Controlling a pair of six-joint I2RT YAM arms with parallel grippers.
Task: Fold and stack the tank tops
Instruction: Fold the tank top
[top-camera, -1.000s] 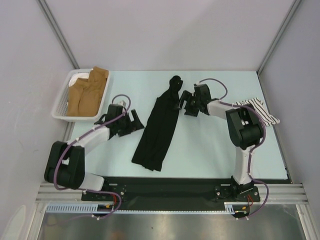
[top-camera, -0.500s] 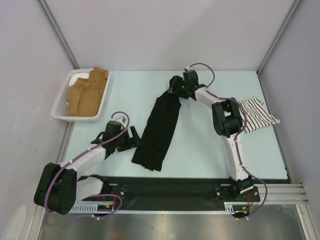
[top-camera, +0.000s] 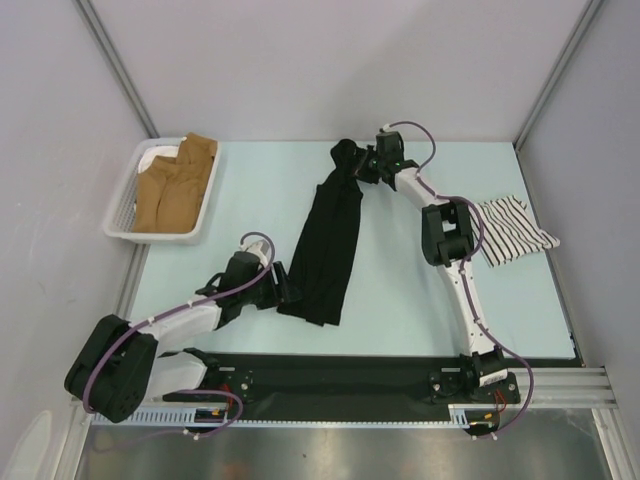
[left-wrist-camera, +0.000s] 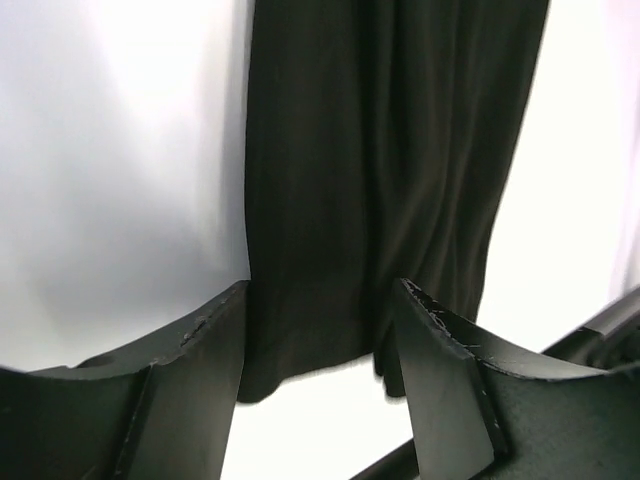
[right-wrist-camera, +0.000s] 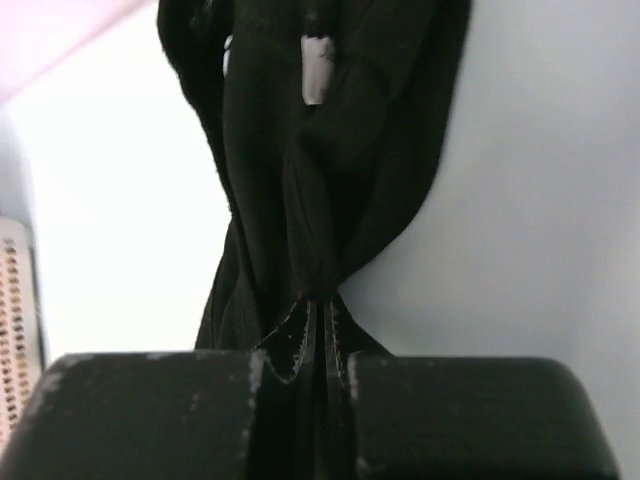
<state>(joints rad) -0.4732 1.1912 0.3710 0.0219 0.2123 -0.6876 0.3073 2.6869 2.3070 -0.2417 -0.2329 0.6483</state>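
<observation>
Right jaws tight on black tank top (top-camera: 325, 250), left jaws wide astride its hem; pale table (top-camera: 400, 290), grey walls (top-camera: 350, 70).

The top view looks down on the table (top-camera: 400, 290); both wrist views sit close on the black tank top (top-camera: 328, 240).
</observation>
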